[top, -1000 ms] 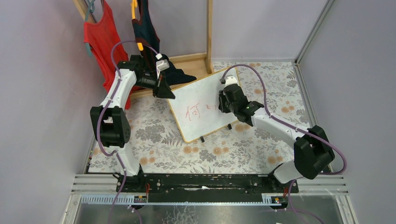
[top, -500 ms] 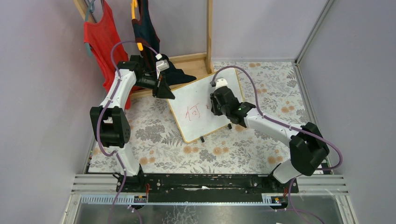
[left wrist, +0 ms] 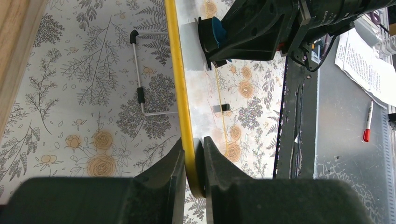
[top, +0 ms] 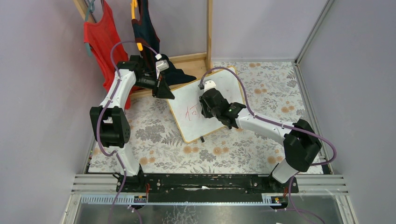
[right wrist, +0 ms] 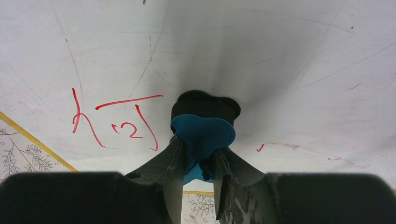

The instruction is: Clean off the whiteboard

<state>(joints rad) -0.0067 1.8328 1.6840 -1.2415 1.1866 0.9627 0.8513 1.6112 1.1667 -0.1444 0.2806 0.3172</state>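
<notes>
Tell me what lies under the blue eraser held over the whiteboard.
Under the blue eraser in the right tool is the whiteboard face; red strokes show beside it. Any ink beneath its black pad is covered.

There is one whiteboard (top: 226, 88), one blue eraser (right wrist: 203, 133) and one pen (left wrist: 368, 122). Two garments hang at the back: a red garment (top: 100, 37) and a dark garment (top: 145, 28). Two grippers show: the left gripper (left wrist: 192, 145) and the right gripper (right wrist: 201, 151).

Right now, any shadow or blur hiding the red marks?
Right wrist: soft shadow on the board around the eraser, marks left of it sharp. Left wrist: board edge-on, face unreadable, near fingers blurred. Top: even light, marks small but visible.
</notes>
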